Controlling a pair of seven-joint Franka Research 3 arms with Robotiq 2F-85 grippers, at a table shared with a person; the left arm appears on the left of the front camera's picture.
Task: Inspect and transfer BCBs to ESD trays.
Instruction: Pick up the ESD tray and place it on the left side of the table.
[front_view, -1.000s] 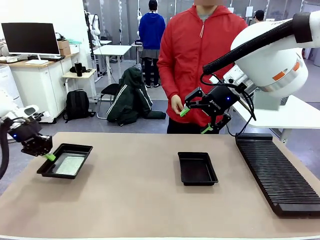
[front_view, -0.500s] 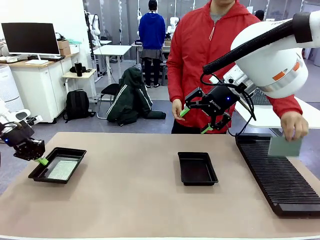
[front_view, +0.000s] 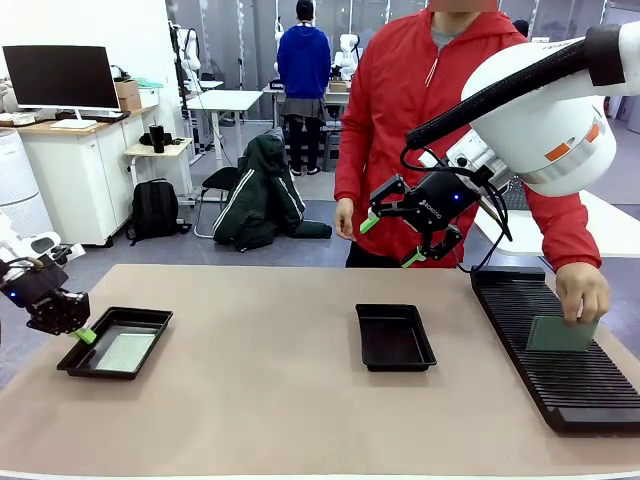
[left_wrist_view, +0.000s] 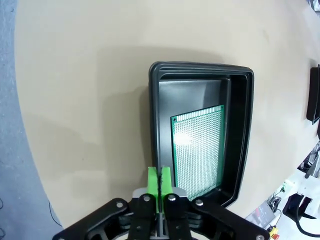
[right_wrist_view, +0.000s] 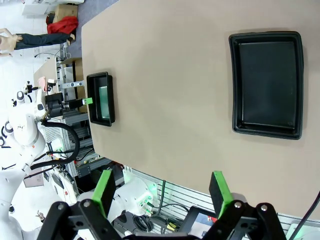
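Observation:
At the table's left edge an ESD tray (front_view: 150, 319) holds a pale green BCB (front_view: 125, 352) flat on its floor. My left gripper (front_view: 84, 336) is shut on that tray's left rim. In the left wrist view its pads (left_wrist_view: 160, 179) pinch the rim of the tray (left_wrist_view: 244, 125) beside the BCB (left_wrist_view: 197, 145). A second ESD tray (front_view: 395, 338), empty, lies mid-table and also appears from above in the right wrist view (right_wrist_view: 267, 82). My right gripper (front_view: 392, 240) hangs open high above the far edge, its fingers (right_wrist_view: 104, 190) wide apart. The person's hand (front_view: 582, 292) holds another BCB (front_view: 558, 335) at the rack.
A long black ribbed rack (front_view: 540, 380) runs along the table's right side. The person in a red jacket (front_view: 440, 120) stands at the far edge. The right wrist view looks down on the far-left tray (right_wrist_view: 102, 97) with my left arm beside it.
My left gripper moved left and drew the tray with its board along to the table's left edge. The person's hand came in at the right and lowered a board onto the rack.

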